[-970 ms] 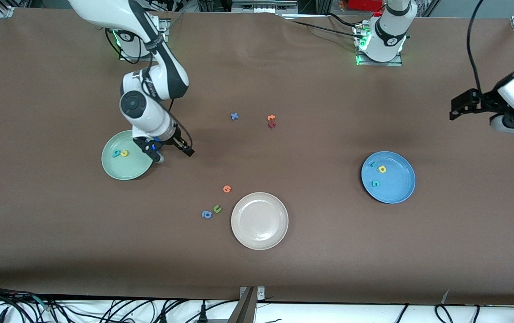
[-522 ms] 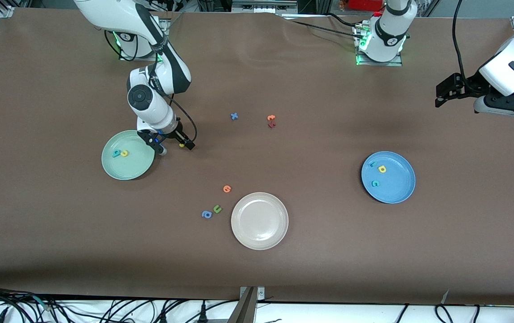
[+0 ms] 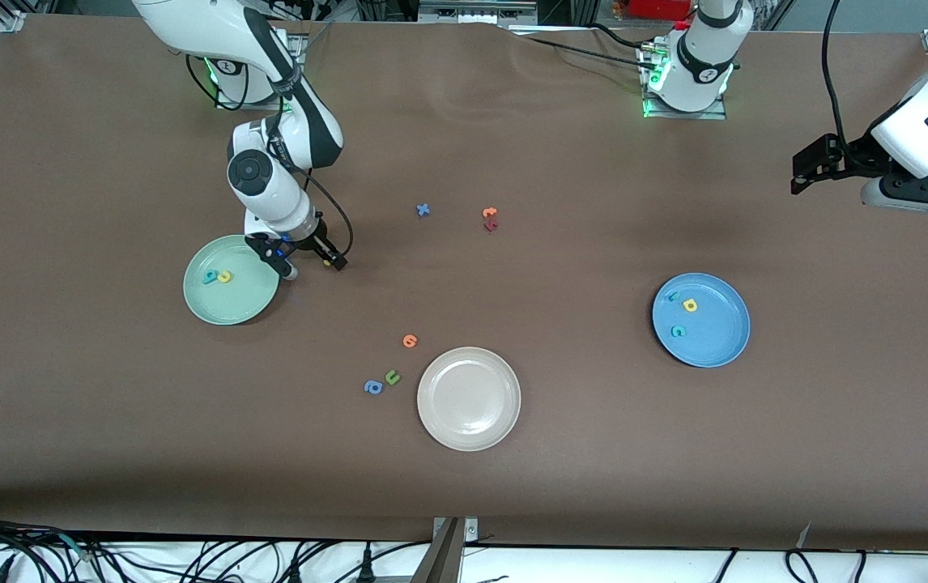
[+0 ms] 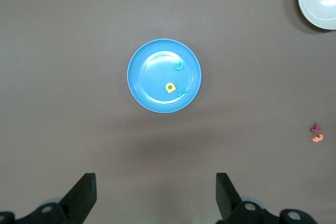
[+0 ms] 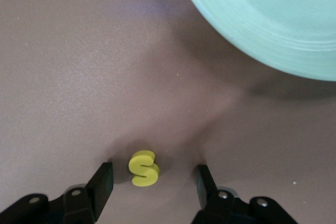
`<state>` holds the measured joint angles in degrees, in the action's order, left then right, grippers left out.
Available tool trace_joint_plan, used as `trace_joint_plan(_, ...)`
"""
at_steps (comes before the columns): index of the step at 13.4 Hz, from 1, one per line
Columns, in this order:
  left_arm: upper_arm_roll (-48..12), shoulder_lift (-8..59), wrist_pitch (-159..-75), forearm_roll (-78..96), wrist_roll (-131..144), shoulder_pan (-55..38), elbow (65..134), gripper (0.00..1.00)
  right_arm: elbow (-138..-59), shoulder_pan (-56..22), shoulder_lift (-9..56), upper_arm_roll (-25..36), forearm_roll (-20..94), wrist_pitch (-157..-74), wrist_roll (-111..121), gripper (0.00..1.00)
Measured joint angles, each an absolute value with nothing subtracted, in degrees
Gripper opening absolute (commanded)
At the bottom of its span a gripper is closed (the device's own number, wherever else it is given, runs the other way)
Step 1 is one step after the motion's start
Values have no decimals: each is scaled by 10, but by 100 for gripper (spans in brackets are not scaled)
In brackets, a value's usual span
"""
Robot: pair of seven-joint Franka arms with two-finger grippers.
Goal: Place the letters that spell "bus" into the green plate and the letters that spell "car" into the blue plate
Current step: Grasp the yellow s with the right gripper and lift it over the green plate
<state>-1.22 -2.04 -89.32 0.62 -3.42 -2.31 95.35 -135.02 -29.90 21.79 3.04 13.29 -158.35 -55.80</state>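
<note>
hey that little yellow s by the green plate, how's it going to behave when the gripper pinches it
The yellow s looks like thick foam, so probably very light and a bit squashy. It lies flat on the table between the right gripper fingers; being so small with curved edges, it may twist or skid aside if pinched off-centre.

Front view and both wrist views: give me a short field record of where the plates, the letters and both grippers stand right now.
green plate: holds teal b and yellow u
yellow s: on the table beside the green plate, between the right gripper's jaws, not yet gripped
right gripper: low over the yellow s, jaws apart
blue plate: holds teal c, yellow a, teal r
left gripper: waiting, raised at the left arm's end of the table, jaws open
beige plate: nothing in it
</note>
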Motion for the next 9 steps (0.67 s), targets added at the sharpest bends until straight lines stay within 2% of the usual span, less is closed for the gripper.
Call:
trace_joint_plan(1, -12, -20, -893, 6, -34, -23, 953, 100, -1351, -299, 218, 31, 133, -1586, -557, 63)
trace_joint_plan(8, -12, -19, -891, 6, -34, -23, 952, 100, -1353, -297, 219, 31, 133, -1608, -553, 6)
trace_joint_plan(9, -12, -19, -890, 6, -34, -23, 952, 100, -1354, -297, 217, 31, 133, -1607, -553, 3)
